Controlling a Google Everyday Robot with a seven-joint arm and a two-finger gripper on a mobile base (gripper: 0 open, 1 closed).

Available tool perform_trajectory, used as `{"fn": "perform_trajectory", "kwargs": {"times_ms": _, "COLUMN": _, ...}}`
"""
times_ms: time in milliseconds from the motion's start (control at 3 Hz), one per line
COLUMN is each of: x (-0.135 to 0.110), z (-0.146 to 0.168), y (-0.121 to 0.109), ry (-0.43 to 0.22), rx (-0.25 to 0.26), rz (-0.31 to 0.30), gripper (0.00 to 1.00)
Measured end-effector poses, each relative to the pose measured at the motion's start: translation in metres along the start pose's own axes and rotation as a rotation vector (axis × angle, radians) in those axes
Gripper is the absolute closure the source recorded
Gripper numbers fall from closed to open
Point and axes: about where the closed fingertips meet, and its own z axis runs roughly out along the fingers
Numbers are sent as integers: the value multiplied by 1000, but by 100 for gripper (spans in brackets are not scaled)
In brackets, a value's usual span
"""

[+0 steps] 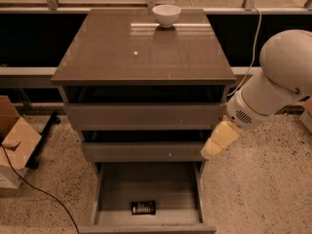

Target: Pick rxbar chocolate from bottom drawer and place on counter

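At the far left of the frame a cardboard box sits on the speckled floor, and a black cable curves across the floor from it toward the lower edge. Right of that, the drawer cabinet fills the middle of the frame. Its glossy grey-brown tabletop carries a white bowl near the back edge, right of centre, with pale reflections just in front of it. Below the slab, the top drawer and the middle drawer each show a dark gap above a plain front. The bottom drawer is pulled well out toward the lower edge of the frame, its grey floor in view. The rxbar chocolate lies flat on that floor near the drawer's front wall, about midway across, black with pale print. Further right, a white cable hangs down behind the cabinet's right side. The tool, cream-coloured, hangs in the air just beside the right end of the middle drawer, above the bottom drawer's right wall and apart from the bar. I cannot tell whether its fingers are apart or together. The bulky white arm rises from it to the right edge of the frame.
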Motion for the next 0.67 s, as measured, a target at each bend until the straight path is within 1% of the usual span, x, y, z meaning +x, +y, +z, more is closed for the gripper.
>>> {"fn": "perform_trajectory", "kwargs": {"times_ms": 333, "x": 0, "z": 0, "y": 0, "ry": 0, "rx": 0, "rz": 0, "gripper": 0}}
{"fn": "perform_trajectory", "kwargs": {"times_ms": 667, "x": -8, "z": 34, "y": 3, "ry": 10, "rx": -42, "rz": 52, "gripper": 0}}
